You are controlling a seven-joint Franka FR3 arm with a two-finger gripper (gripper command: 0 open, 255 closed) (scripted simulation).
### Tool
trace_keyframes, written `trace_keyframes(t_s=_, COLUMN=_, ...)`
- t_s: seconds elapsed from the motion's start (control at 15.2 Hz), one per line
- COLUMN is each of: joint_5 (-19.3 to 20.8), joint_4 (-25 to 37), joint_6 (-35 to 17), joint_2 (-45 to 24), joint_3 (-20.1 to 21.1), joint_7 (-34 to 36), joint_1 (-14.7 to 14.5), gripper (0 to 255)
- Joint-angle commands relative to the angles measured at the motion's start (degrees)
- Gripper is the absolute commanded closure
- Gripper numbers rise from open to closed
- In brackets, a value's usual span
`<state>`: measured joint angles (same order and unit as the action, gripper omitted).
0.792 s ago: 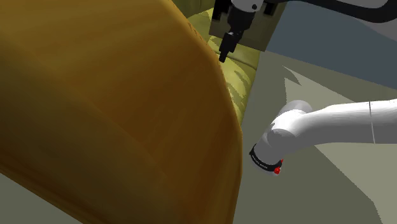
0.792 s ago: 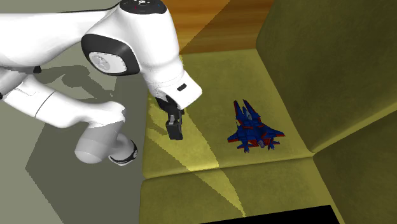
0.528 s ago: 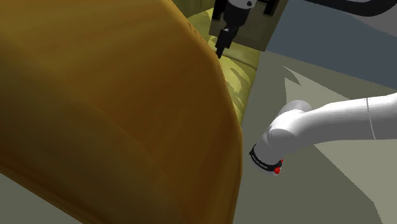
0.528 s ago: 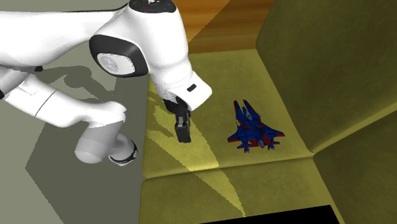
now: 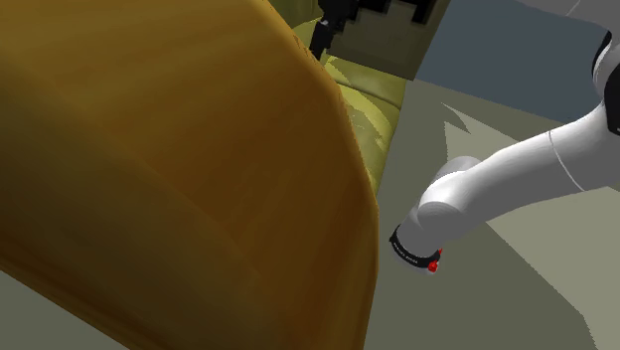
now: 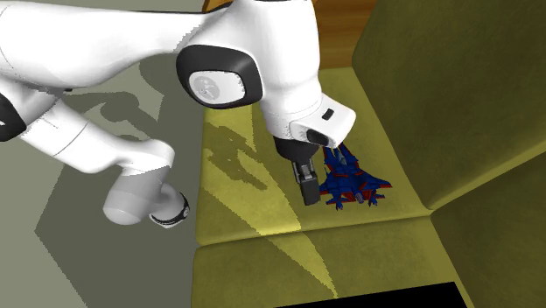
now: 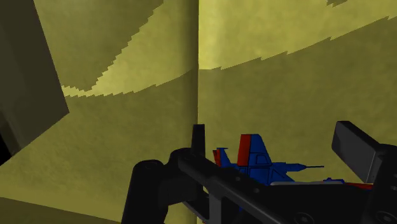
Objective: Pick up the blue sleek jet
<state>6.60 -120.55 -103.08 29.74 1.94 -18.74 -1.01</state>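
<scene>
My hand (image 6: 309, 187) is hanging fingers-down, its fingers standing apart and clasping nothing. In the wrist view the blue jet (image 7: 254, 160) with red fins is showing between them, untouched. It is lying flat on the olive sofa seat (image 6: 254, 201) near the backrest (image 6: 446, 96), its long axis running alongside that backrest; I cannot tell nose from tail. My white arm (image 6: 262, 52) is arching over the seat.

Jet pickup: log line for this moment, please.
claw open | jet resting on yellow couch seat, not gripped | claw close beside jet
</scene>
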Motion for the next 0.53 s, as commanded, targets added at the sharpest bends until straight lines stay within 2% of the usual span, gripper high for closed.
trace_keyframes(t_s=0.0, joint_5=0.82, joint_4=3.44, joint_6=-1.28, joint_2=-3.43, joint_3=-0.03, joint_7=-1.67, joint_1=-0.21, gripper=0)
trace_keyframes(t_s=0.46, joint_5=1.01, joint_4=-2.8, joint_6=-6.51, joint_2=-2.45, joint_3=-0.1, joint_7=-1.03, joint_1=-0.21, gripper=0)
